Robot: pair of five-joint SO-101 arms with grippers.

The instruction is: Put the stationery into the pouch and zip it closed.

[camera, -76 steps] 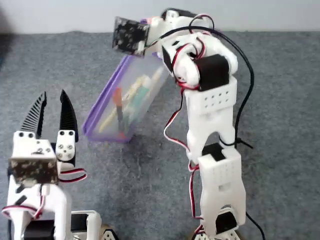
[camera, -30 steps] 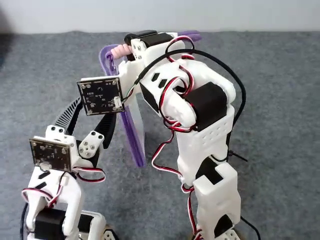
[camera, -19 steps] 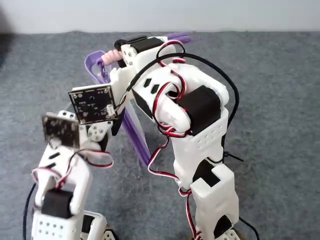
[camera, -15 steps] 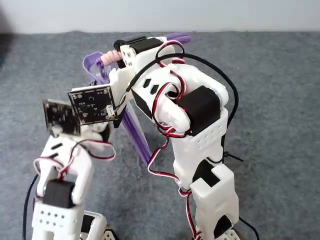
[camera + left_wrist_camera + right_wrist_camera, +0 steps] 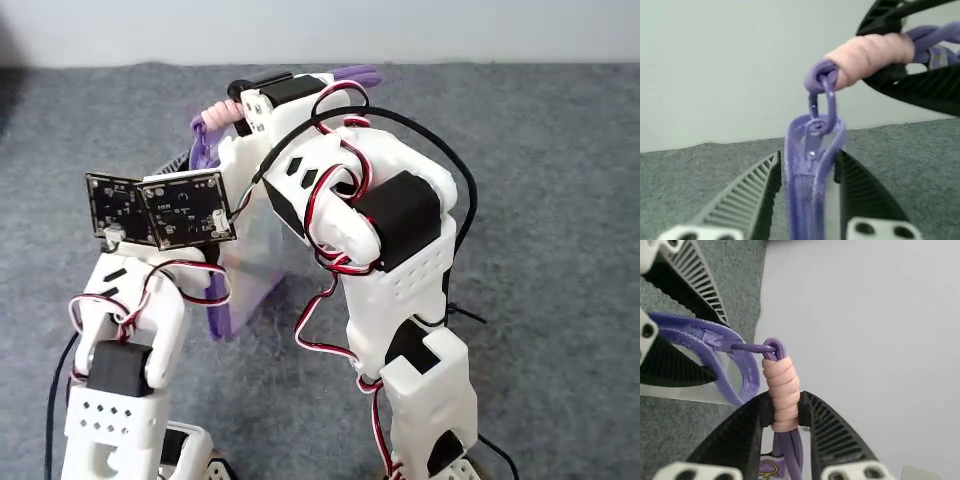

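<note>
the pouch, clear-sided with a purple edge, stands upright with its lower end down at the grey worktop and its zip end uppermost. from that top end a purple ring runs out to the pink pull, a ribbed pink sleeve on a purple cord.

the right gripper sits just above the pouch's top corner. its 2 black jaws pinch the pink pull between them, and the cord trails out past them.

the left gripper meets the pouch from the near side, lower down than the pull. its 2 jaws stand 1 on each side of the pouch's purple zip edge and are closing in on it, not yet holding the top of the pouch just under the zip slider.

both arms crowd over the pouch, their 2 wrist camera boards side by side in front of its clear face. what lies inside the pouch i cannot make out from here. a pale wall stands beyond the pouch, at the far edge of the worktop.
</note>
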